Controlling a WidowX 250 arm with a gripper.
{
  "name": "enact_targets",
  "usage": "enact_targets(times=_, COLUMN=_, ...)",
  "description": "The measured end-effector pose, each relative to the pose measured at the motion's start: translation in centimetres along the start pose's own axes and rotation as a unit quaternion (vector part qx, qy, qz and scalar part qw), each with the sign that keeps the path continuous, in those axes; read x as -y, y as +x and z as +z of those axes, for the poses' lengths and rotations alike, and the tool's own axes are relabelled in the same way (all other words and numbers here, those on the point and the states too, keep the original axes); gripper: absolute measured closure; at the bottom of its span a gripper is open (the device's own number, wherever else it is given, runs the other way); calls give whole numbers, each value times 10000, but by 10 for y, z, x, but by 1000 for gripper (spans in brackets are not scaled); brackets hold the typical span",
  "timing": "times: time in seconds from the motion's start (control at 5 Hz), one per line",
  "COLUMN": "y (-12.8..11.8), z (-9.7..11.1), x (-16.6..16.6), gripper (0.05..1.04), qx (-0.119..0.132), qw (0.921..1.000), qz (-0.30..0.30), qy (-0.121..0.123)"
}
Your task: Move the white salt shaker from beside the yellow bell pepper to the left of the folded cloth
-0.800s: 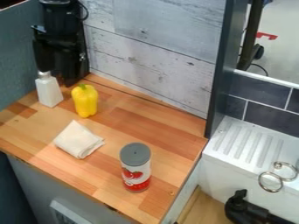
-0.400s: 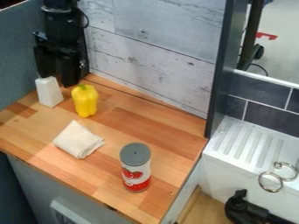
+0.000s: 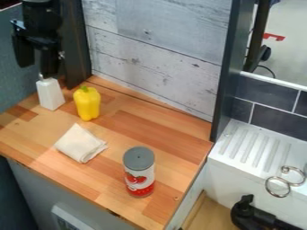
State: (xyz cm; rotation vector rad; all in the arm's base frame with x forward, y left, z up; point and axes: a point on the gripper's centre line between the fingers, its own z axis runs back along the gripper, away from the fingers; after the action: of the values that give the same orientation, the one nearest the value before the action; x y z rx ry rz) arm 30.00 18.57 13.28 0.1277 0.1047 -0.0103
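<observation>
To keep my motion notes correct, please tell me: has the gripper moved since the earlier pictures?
Yes. Judged against the dark upright panel, the gripper has moved toward the picture's left.

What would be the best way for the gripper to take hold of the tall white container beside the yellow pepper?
I'd grip the white container by the upper part of its body, coming straight down, one finger on each of two opposite sides. It stands upright, tall and narrow, with flat sides tapering slightly upward. The gripper hangs above, and the pepper stands close by.
</observation>
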Motion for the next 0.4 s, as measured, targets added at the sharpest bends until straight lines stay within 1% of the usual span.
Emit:
enact_targets(times=0.2, y=0, z=5, x=-19, gripper=83, qx=212, qw=9996, qz=105, qy=129)
enact_targets(times=0.4, y=3, z=-7, x=-41, gripper=83, qx=149, qw=9997, qz=173, qy=60)
